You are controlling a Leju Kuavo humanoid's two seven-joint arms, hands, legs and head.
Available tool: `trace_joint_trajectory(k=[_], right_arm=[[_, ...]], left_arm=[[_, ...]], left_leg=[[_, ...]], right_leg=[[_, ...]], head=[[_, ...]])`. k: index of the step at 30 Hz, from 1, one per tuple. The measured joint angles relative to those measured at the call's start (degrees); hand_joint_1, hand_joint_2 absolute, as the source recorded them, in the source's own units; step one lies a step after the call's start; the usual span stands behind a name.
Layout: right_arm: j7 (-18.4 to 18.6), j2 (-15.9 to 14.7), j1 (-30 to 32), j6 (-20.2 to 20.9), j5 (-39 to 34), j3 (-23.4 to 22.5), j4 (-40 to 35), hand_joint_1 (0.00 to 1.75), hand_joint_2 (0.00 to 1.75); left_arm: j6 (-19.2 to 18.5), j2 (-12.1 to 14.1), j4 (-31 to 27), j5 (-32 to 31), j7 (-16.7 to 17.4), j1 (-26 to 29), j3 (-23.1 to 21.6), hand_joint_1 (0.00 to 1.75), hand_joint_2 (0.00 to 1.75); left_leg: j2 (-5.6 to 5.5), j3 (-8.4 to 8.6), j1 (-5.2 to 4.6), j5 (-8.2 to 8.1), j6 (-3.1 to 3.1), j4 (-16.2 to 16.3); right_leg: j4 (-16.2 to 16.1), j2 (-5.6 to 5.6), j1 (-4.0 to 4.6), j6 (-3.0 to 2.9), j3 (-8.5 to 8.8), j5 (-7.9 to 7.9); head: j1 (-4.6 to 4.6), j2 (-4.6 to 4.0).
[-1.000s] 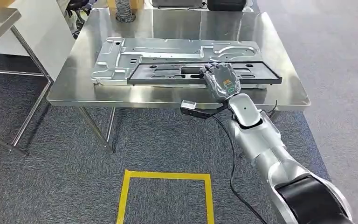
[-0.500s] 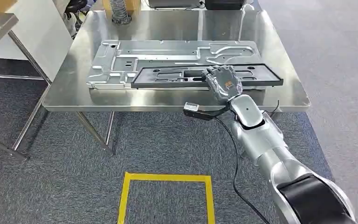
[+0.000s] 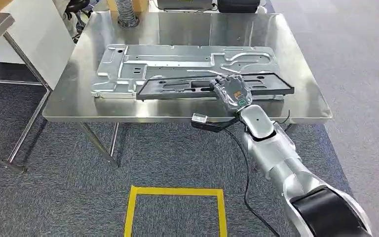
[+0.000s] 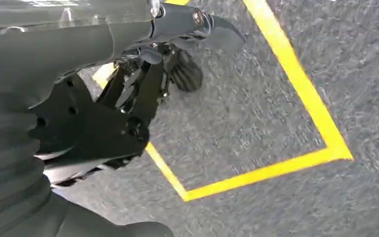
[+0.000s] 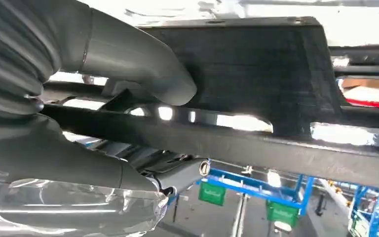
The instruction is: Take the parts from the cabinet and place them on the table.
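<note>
The black frame [image 3: 212, 85] is held in the air long-side across the surface [image 3: 177, 29], partly above the silver panel [image 3: 177, 61], its near rail close to the surface's front edge. The right robot hand [image 3: 233, 90] grips that near rail somewhat right of the frame's middle; in the right wrist view the thumb [image 5: 138, 59] presses on the frame's flat web [image 5: 256, 64] while the other fingers wrap under the rail. The frame looks like a thin, stiff moulding full of cut-outs: probably light, rigid along its length, but long enough to swing or tip if held off-centre. A rail near mid-length seems the safest place to hold it. Its smooth finish on sheet metal would likely slide with little resistance.

The silver panel beneath is a large stamped sheet, probably heavier, with sharp-looking edges; it takes up much of the surface.

The left robot hand [image 4: 79, 123] hangs over grey carpet and yellow floor tape [image 4: 296, 74]; its fingers are open. A hose [image 3: 127, 12] and dark boxes stand at the far edge, well apart from the frame.
</note>
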Motion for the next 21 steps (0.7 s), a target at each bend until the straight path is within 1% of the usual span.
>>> trace_joint_trajectory(k=[2, 3, 4, 5, 6, 7, 8, 9, 10, 11, 13, 14, 15, 16, 17, 18, 19, 20, 21], right_arm=[[-0.1, -0.2, -0.1, -0.5, -0.4, 0.0, 0.2, 1.75, 1.75], [-0.2, -0.2, 0.0, -0.5, -0.5, 0.1, 0.4, 1.75, 1.75], [-0.3, -0.3, 0.1, -0.5, -0.5, 0.1, 0.6, 1.75, 1.75], [-0.3, -0.3, 0.1, -0.6, -0.5, 0.2, 0.8, 1.75, 1.75], [-0.3, -0.4, 0.1, -0.6, -0.6, 0.3, 0.9, 1.75, 1.75], [-0.3, -0.4, 0.0, -0.6, -0.6, 0.4, 1.0, 1.75, 1.75], [-0.3, -0.6, -0.1, -0.7, -0.6, 0.4, 1.0, 1.75, 1.75], [-0.3, -0.7, -0.2, -0.8, -0.6, 0.4, 1.0, 1.75, 1.75], [-0.3, -0.7, -0.6, -1.1, -0.6, 0.4, 1.1, 1.75, 1.75], [-0.3, -0.7, -0.6, -1.2, -0.6, 0.5, 1.1, 1.75, 1.75], [-0.3, -0.8, -0.6, -1.2, -0.6, 0.6, 1.1, 1.75, 1.75], [-0.2, -0.8, -0.6, -1.2, -0.6, 0.6, 1.1, 1.75, 1.75], [-0.2, -0.8, -0.7, -1.2, -0.6, 0.6, 1.1, 1.75, 1.75], [-0.2, -0.8, -0.8, -1.2, -0.6, 0.6, 1.1, 1.75, 1.75], [-0.2, -0.8, -0.8, -1.1, -0.6, 0.6, 1.1, 1.75, 1.75], [-0.2, -0.7, -0.8, -1.1, -0.6, 0.6, 1.2, 1.75, 1.75], [-0.2, -0.7, -0.8, -1.1, -0.6, 0.7, 1.3, 1.75, 1.75], [-0.2, -0.7, -0.7, -1.2, -0.6, 0.7, 1.5, 1.75, 1.75], [-0.2, -0.7, -0.6, -1.2, -0.6, 0.8, 1.7, 1.75, 1.75]], left_arm=[[0.0, 0.0, 0.0, 0.0, 0.0, -0.1, 0.0, 0.00, 1.75], [0.0, 0.0, 0.0, 0.0, -0.1, 0.0, 0.0, 0.00, 1.75], [0.0, 0.0, 0.0, 0.0, -0.1, 0.0, 0.0, 0.00, 1.75], [0.1, 0.0, 0.0, 0.0, -0.1, 0.1, 0.0, 0.00, 1.75], [0.1, 0.0, 0.0, 0.1, -0.1, 0.1, 0.0, 0.00, 1.75], [0.1, 0.0, 0.0, 0.1, -0.1, 0.1, 0.0, 0.00, 1.75], [0.1, 0.0, 0.0, 0.1, -0.1, 0.1, 0.0, 0.00, 1.75], [0.1, -0.1, 0.1, 0.1, -0.1, 0.2, 0.0, 0.00, 1.75], [0.1, -0.1, 0.1, 0.1, -0.1, 0.1, 0.0, 0.00, 1.75], [0.1, 0.0, 0.1, 0.1, -0.1, 0.1, 0.0, 0.00, 1.75], [0.1, -0.1, 0.1, 0.1, -0.1, 0.1, 0.0, 0.00, 1.75], [0.1, 0.0, 0.1, 0.1, -0.1, 0.1, 0.0, 0.00, 1.75], [0.1, 0.0, 0.1, 0.1, -0.1, 0.1, 0.0, 0.00, 1.75], [0.1, 0.0, 0.1, 0.1, -0.2, 0.1, 0.0, 0.00, 1.75], [0.1, 0.0, 0.1, 0.1, -0.2, 0.1, 0.0, 0.00, 1.75], [0.1, 0.1, 0.1, 0.1, -0.1, 0.1, 0.0, 0.00, 1.75], [0.2, 0.1, 0.1, 0.1, -0.1, 0.2, 0.0, 0.00, 1.75], [0.2, 0.1, 0.1, 0.1, -0.2, 0.2, 0.0, 0.00, 1.75], [0.3, 0.1, 0.1, 0.1, -0.2, 0.3, 0.0, 0.00, 1.75]], left_leg=[[0.02, 0.12, -0.05, -0.22, 0.38, 0.0], [0.01, 0.17, -0.06, -0.34, 0.44, 0.1], [-0.01, 0.25, -0.06, -0.50, 0.45, 0.1], [-0.08, 0.48, -0.06, -0.72, 0.45, 0.2], [-0.19, 0.75, -0.06, -0.95, 0.38, 0.2], [-0.30, 1.15, -0.09, -1.26, 0.27, 0.3], [-0.38, 1.59, -0.15, -1.56, 0.12, 0.3], [-0.39, 1.67, -0.24, -1.82, -0.10, 0.3], [-0.43, 1.54, -0.50, -2.01, -0.43, 0.5], [-0.30, 1.53, -0.43, -2.09, -0.62, 0.3], [-0.20, 1.88, -0.36, -2.32, -1.19, 0.0], [-0.02, 1.81, -0.65, -2.82, -1.55, 0.2], [0.13, 1.55, -0.60, -3.52, -1.88, 1.6], [0.11, -0.27, -0.48, -5.42, -2.00, 5.3], [0.12, -2.76, -0.32, -7.49, -2.16, 10.0], [0.12, -5.54, -0.20, -9.18, -2.32, 15.0], [0.12, -7.63, -0.12, -9.53, -2.45, 18.3], [0.13, -8.27, 0.00, -8.41, -2.53, 18.4], [0.14, -7.57, 0.08, -6.14, -2.57, 16.0]], right_leg=[[9.3, -0.01, -0.14, 0.44, -5.03, -4.00], [13.7, -0.01, -0.15, 0.57, -7.67, -5.30], [16.2, -0.02, -0.16, 0.62, -9.52, -5.33], [15.4, -0.02, -0.19, 0.58, -9.74, -3.54], [12.0, -0.03, -0.18, 0.41, -8.52, -0.96], [6.6, -0.03, -0.15, 0.10, -6.24, 2.31], [1.2, -0.05, -0.05, -0.36, -3.94, 5.17], [-1.9, -0.14, 0.21, -0.90, -2.59, 5.67], [-2.9, -0.18, 0.50, -1.09, -2.27, 5.22], [-2.7, -0.12, 0.57, -1.13, -2.34, 5.12], [-2.9, 0.00, 0.59, -1.64, -2.19, 4.88], [-3.7, -0.10, -0.10, -1.85, -1.50, 5.08], [-4.0, -0.03, -0.12, -2.02, -1.03, 4.97], [-4.0, -0.11, -0.15, -2.30, -0.81, 4.80], [-4.0, -0.10, -0.12, -2.49, -0.60, 4.63], [-3.9, -0.11, -0.08, -2.54, -0.40, 4.39], [-3.9, -0.10, -0.08, -2.50, -0.17, 4.15], [-3.8, -0.09, -0.09, -2.44, 0.15, 3.88], [-3.8, -0.06, -0.11, -2.34, 0.56, 3.55]], head=[[-0.04, 0.00], [0.00, -0.02], [0.00, 0.00], [0.00, -0.02], [-0.02, 0.00], [0.02, 0.00], [0.02, 0.00], [0.00, -0.02], [-0.15, 0.00], [-0.18, 0.00], [-0.09, 0.00], [-0.20, 0.00], [-0.09, -0.02], [-0.59, 0.00], [-0.63, -0.02], [-0.63, 0.00], [-0.66, 0.00], [-0.66, -0.02], [-0.68, 0.00]])
